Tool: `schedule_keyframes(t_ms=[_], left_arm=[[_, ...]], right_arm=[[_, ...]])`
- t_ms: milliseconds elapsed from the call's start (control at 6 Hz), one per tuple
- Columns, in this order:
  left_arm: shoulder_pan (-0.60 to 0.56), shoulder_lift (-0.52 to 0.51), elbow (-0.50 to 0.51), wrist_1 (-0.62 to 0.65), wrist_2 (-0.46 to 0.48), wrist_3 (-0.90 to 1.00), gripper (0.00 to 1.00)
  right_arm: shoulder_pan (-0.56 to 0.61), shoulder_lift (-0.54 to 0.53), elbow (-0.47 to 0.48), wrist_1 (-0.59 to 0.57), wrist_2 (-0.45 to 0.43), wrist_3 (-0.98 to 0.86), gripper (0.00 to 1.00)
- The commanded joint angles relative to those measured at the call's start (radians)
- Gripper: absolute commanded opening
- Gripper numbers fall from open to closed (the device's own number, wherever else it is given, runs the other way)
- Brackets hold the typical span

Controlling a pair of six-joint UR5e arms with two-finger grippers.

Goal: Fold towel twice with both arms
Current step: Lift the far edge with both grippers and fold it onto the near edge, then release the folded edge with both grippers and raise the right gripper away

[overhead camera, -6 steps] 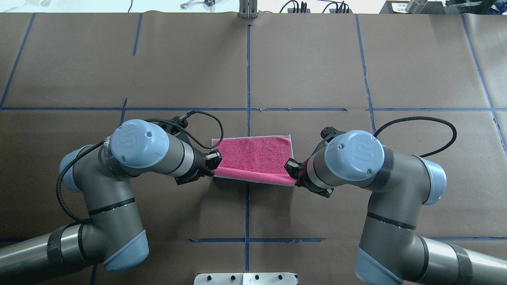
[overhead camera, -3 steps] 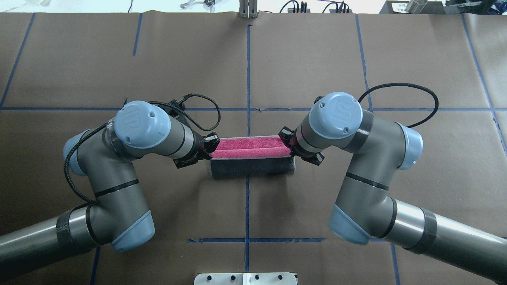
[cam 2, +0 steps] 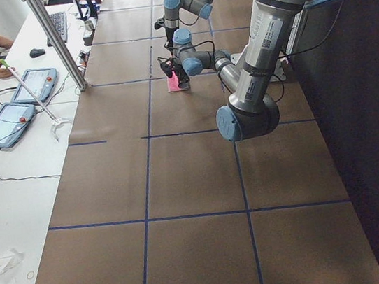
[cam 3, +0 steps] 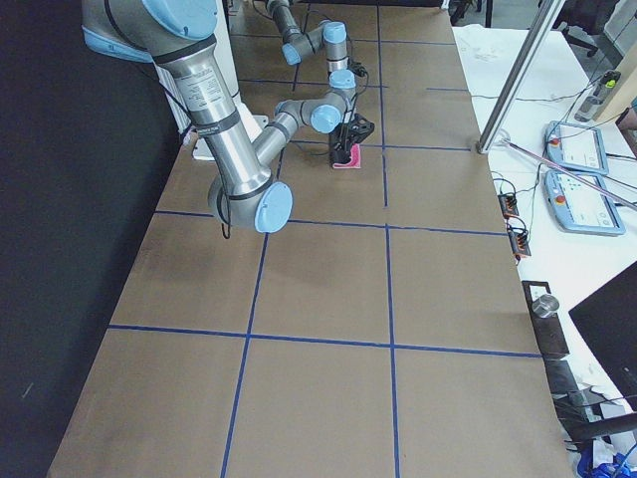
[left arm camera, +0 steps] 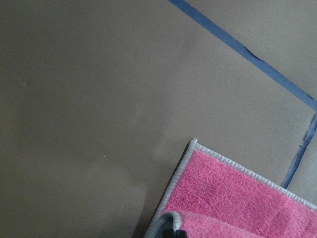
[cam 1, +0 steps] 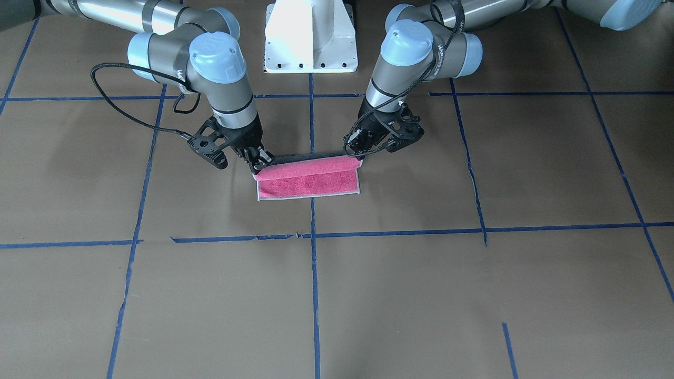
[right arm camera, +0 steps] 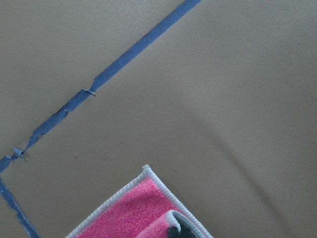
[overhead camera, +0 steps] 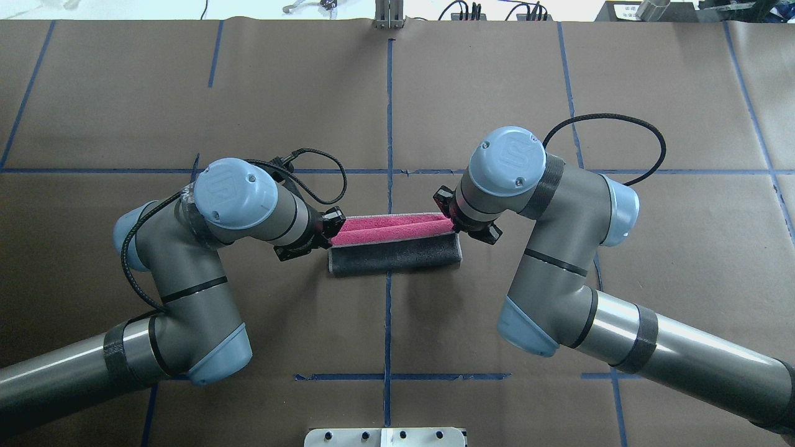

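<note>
Overhead exterior shot shows the towel (overhead camera: 394, 256) sitting mid-table, right across the centre blue tape line (overhead camera: 389, 112), just in front of the robot. Its long axis runs side to side, from one arm to the other, so the short ends face the two grippers.

The left gripper (overhead camera: 333, 225) is pinched onto the corner at its end, and the right gripper (overhead camera: 448, 214) is clamped onto the corner at the other end. Both are holding the robot-side long edge up off the table (overhead camera: 186, 93) and curled over toward the far side. That's why the grey face shows as a dark band on the near side from above, with the pink face in a narrow strip behind it.

Front-facing camera: the far long edge of the towel (cam 1: 308, 184) lies flat on the paper, pale border showing, and the pink roll sits above it, strung between the right gripper (cam 1: 258, 160) and the left gripper (cam 1: 358, 153).

Both wrist cams look down at a flat pink corner with its stitched border, left (left arm camera: 233, 198) and right (right arm camera: 124, 213), with a bit of the curled corner at the bottom edge.
</note>
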Motion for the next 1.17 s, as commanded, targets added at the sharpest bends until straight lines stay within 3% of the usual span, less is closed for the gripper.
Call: schedule_keyframes(t_ms=[0,167,333,500,1000], left_arm=[[-0.013,-0.02,0.045,-0.031,0.0,0.002,0.08],[-0.022,-0.023,0.076,-0.069,0.0,0.002,0.21],[-0.032,-0.026,0.088,-0.087,0.0,0.005,0.46],[-0.052,-0.029,0.087,-0.089,-0.003,0.005,0.64],[-0.044,-0.018,0.067,-0.089,-0.044,-0.004,0.66]], right_arm=[[0.001,0.004,-0.007,0.001,0.001,-0.003,0.16],[0.002,0.003,-0.007,0.001,0.001,-0.004,0.28],[0.008,0.006,-0.007,0.001,0.001,-0.004,0.57],[0.034,0.01,-0.005,0.001,0.042,-0.004,0.6],[0.082,0.003,0.018,0.004,0.15,-0.035,0.67]])
